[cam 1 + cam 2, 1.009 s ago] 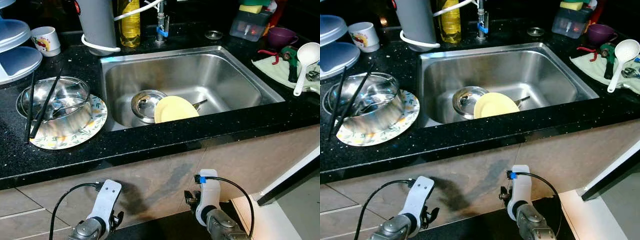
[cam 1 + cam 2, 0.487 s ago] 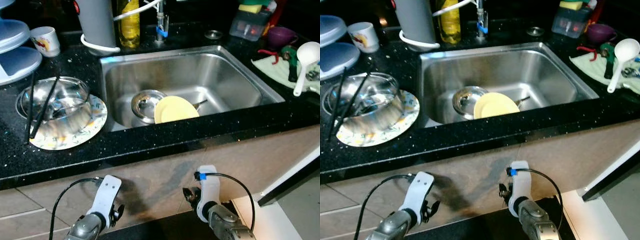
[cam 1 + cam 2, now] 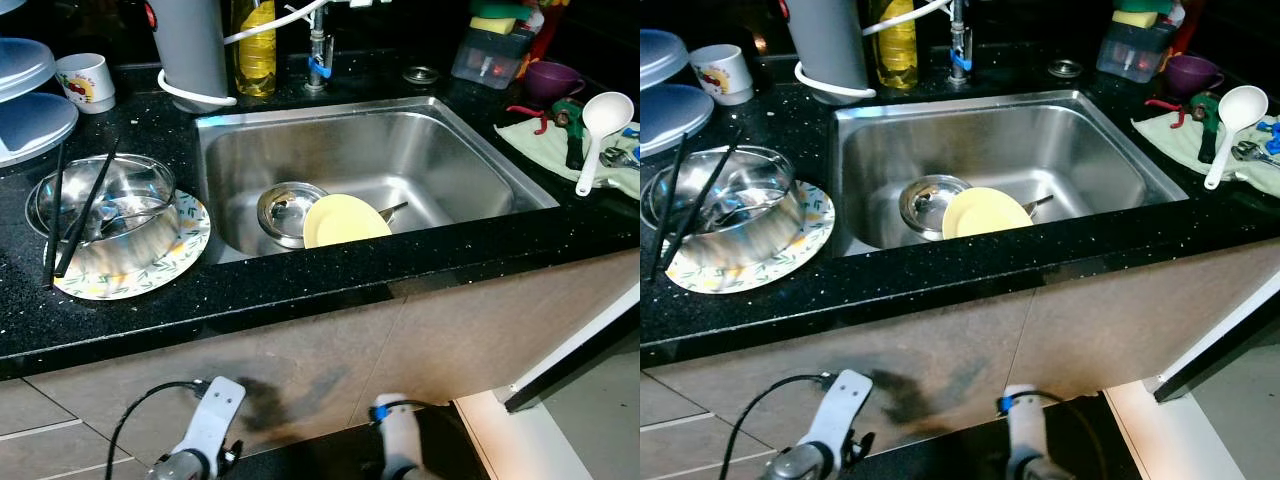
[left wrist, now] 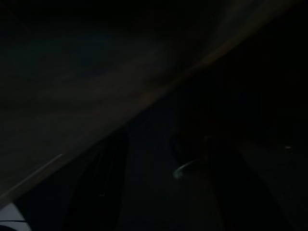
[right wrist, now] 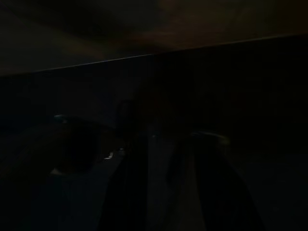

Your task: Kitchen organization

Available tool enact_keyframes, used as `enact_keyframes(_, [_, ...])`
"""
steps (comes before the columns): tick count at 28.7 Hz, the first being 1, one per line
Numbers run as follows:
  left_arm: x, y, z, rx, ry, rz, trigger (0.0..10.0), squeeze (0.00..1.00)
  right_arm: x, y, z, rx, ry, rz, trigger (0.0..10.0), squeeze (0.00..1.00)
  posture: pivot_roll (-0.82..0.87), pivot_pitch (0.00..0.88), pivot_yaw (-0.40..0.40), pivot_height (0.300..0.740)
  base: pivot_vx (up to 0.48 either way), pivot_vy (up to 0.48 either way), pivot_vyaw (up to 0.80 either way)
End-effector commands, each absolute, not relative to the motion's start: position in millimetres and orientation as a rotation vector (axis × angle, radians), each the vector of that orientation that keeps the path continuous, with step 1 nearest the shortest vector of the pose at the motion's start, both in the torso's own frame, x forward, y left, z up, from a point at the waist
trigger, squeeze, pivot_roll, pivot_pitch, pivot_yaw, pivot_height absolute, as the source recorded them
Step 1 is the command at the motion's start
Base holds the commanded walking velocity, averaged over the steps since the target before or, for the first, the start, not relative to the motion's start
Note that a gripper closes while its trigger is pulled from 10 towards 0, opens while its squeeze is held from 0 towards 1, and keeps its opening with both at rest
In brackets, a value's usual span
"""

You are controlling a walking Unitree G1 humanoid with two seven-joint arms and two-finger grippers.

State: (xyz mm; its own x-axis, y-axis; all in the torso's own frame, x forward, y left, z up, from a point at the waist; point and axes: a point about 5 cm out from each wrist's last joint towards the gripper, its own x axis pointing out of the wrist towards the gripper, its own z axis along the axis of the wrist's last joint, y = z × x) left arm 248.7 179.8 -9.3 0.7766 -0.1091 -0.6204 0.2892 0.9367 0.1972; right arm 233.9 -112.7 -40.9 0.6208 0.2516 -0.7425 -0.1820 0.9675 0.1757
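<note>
A yellow plate [image 3: 343, 220] leans in the steel sink [image 3: 400, 140] against a small steel bowl [image 3: 285, 210], with a utensil handle [image 3: 392, 210] poking out behind it. On the black counter to the left, a larger steel bowl [image 3: 110, 205] sits on a floral plate [image 3: 150, 275], and black chopsticks [image 3: 75, 215] rest across it. My left arm [image 3: 205, 440] and right arm [image 3: 395, 440] hang low in front of the cabinet, below the counter edge. Both wrist views are very dark.
Behind the sink stand a grey jug [image 3: 190, 45], an oil bottle [image 3: 255, 45] and the tap [image 3: 317, 60]. A mug [image 3: 85, 80] and blue lids [image 3: 30, 100] are far left. On the right are a white ladle [image 3: 600, 125] on a cloth, a purple bowl [image 3: 555, 78] and a sponge box [image 3: 490, 50].
Both arms have sunk lower toward the bottom edge, the right one most. The view has shifted slightly; the dishes have not moved.
</note>
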Motion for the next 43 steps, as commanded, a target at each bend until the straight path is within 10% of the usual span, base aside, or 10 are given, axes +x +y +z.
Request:
enact_keyframes(1, [239, 186, -19, 0.307, 0.688, -0.217, 10.0, 0.0, 228, -113, -47, 0.073, 0.889, 0.246, 10.0, 0.0, -0.02, 0.2, -0.038, 0.74, 0.0, 0.0, 0.0])
enact_keyframes(43, [214, 162, -56, 0.237, 0.696, -0.152, 10.0, 0.0, 207, -135, -71, 0.085, 0.91, 0.18, 10.0, 0.0, -0.06, 0.154, -0.025, 0.74, -0.034, 0.0, 0.0])
